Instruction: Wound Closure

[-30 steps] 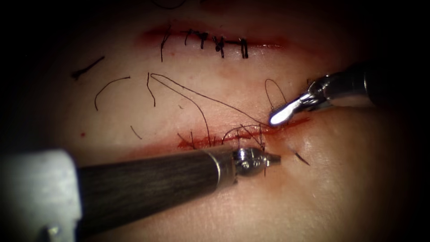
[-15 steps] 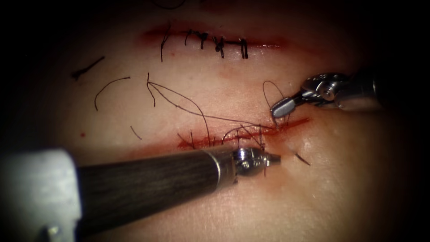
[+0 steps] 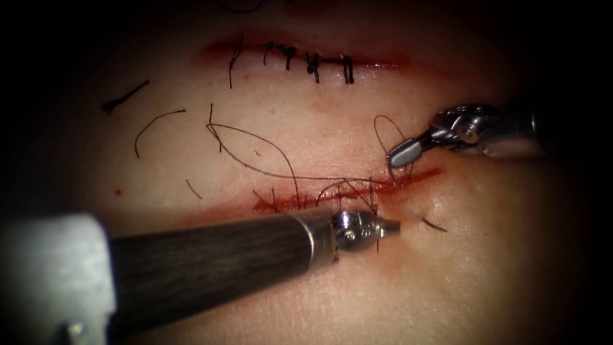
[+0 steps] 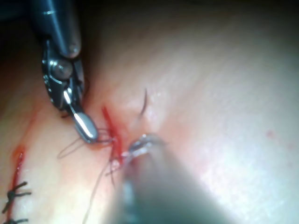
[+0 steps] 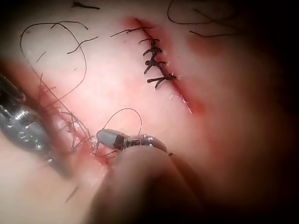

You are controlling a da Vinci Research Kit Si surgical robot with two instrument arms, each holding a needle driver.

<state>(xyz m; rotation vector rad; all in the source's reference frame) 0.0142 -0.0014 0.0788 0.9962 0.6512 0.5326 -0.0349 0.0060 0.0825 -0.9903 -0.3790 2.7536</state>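
The open cut (image 3: 287,202) runs across the tissue (image 3: 485,255), wet with red fluid and with several stitches along it. My left tool (image 3: 391,225) lies just below the cut's right part. Its jaws are shut on a short strand of thread (image 3: 377,241) that runs down from the cut. My right tool (image 3: 399,155) comes in above the cut's right end, jaws shut on the thread beside a small loop (image 3: 386,128). From there a long strand (image 3: 268,174) sweeps left to a bend (image 3: 211,128). The wrist views show the right tool (image 4: 86,128) (image 5: 107,137) and the left tool (image 4: 145,142) close together at the cut.
A second cut (image 3: 306,61), closed with dark stitches, lies farther back. Cut ends of thread (image 3: 159,121) (image 3: 124,96) are scattered on the tissue at the left, one more (image 3: 433,224) to the right of the left tool. The left shaft (image 3: 211,262) crosses the lower left.
My right tool's wrist turned. The long strand has sagged lower towards the cut. The left tool has not moved.
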